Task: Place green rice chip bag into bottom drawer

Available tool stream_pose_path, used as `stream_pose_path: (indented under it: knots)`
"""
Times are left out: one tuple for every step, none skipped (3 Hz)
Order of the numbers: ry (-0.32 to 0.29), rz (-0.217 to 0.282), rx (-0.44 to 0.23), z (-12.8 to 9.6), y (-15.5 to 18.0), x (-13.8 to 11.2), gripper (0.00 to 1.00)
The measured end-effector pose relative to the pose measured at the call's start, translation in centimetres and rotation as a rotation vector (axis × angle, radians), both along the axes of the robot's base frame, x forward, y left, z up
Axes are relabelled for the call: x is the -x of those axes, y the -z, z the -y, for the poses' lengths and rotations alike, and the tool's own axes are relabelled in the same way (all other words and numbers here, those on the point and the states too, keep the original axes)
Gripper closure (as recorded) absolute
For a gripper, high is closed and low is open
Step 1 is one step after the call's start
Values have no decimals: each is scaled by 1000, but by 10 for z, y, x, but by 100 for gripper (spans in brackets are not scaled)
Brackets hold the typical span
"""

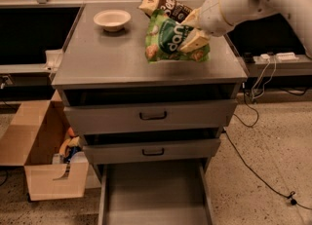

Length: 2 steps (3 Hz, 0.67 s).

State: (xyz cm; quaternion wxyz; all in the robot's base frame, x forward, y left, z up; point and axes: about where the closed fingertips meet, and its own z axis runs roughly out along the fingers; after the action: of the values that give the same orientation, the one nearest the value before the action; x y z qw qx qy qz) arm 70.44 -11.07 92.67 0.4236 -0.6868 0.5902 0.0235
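The green rice chip bag (168,39) is held just above the cabinet top (107,58) at the back right, tilted up. My gripper (193,31) comes in from the right and is shut on the bag's right side, with pale fingers (195,41) above and below it. The bottom drawer (153,195) is pulled open at the foot of the cabinet, showing a plain grey floor with nothing in it. The two upper drawers (151,116) are closed.
A dark brown and cream snack bag (163,4) lies just behind the green bag. A white bowl (112,19) stands at the back left of the top. An open cardboard box (41,156) with items sits on the floor at the left. Cables (253,170) run across the floor at the right.
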Motion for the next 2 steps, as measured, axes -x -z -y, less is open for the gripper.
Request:
stream_pose_path:
  knots:
    - [13,-18,-107,38,-10,54,100]
    - [13,-18,-107,38,-10,54,100]
